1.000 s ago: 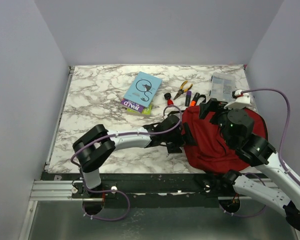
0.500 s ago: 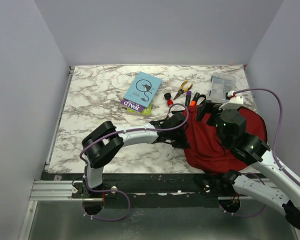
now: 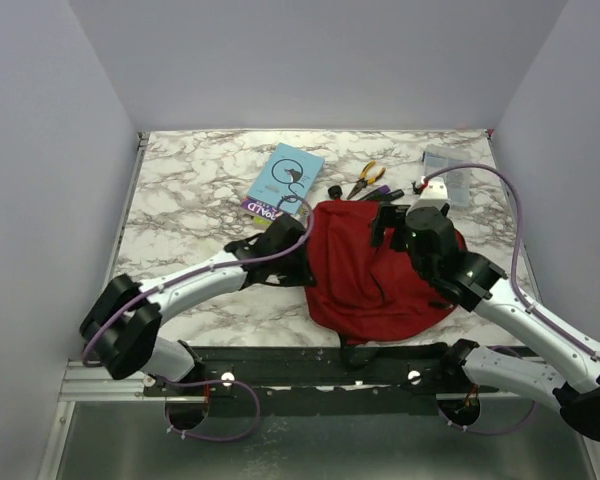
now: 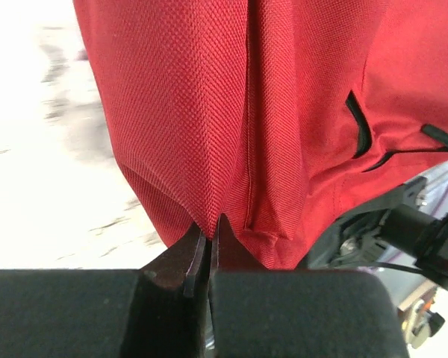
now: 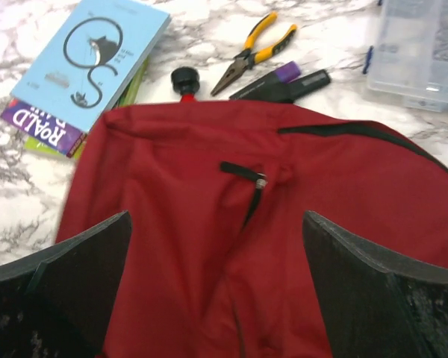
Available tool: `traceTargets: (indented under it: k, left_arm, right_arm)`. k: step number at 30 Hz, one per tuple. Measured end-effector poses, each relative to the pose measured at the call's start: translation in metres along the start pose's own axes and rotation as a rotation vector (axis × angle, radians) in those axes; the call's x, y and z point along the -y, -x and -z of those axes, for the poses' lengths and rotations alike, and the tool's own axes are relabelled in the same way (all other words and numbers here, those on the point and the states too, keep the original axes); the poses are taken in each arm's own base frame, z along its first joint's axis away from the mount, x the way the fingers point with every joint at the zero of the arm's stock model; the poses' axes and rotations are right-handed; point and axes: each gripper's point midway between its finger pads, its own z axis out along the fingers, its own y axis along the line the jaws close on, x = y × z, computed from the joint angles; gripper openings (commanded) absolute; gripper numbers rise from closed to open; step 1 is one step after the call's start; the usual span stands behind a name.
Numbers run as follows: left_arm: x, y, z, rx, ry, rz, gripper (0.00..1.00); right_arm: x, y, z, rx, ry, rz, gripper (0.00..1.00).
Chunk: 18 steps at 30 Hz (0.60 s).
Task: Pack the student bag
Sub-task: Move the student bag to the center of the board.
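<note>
Showing, top view, the student bag (image 3: 375,285) at lower centre of the marble desk (image 3: 180,190); left wrist view, the left end effector (image 4: 207,240) clamped on its red fabric at bottom centre; right wrist view, the right end effector (image 5: 216,261) spread apart over the bag.

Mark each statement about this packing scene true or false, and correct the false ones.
1. The left gripper is shut on the bag's fabric. True.
2. The right gripper grips a zipper. False: it is open above the bag, holding nothing.
3. A light blue book lies on a purple book. True.
4. The pliers are inside the bag. False: they lie on the table beyond it.
</note>
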Motion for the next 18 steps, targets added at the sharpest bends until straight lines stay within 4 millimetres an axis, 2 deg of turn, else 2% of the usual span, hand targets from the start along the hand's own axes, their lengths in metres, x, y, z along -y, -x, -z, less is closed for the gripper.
traceTargets:
  k: [3, 6, 12, 13, 15, 18]
  left_arm:
    - [-0.039, 0.003, 0.024, 0.034, 0.045, 0.015, 0.0]
    - [-0.075, -0.006, 0.044, 0.048, 0.102, 0.049, 0.0]
    - [-0.103, -0.022, 0.074, 0.084, 0.154, 0.098, 0.0]
    - [-0.107, -0.022, 0.078, 0.102, 0.163, 0.108, 0.07]
    - [-0.113, -0.021, 0.086, 0.143, 0.175, 0.131, 0.29]
    - [-0.122, -0.018, 0.098, 0.209, 0.195, 0.172, 0.46]
  right_arm:
    - [-0.011, -0.012, -0.006, -0.043, 0.042, 0.01, 1.0]
    - [-0.024, -0.028, -0.014, -0.08, 0.096, 0.005, 1.0]
    - [-0.053, -0.074, -0.036, -0.224, 0.183, 0.016, 1.0]
    - [-0.057, -0.082, -0.038, -0.249, 0.191, 0.02, 1.0]
    - [-0.061, -0.097, -0.042, -0.3, 0.201, 0.028, 1.0]
    - [-0.064, -0.109, -0.045, -0.34, 0.211, 0.031, 1.0]
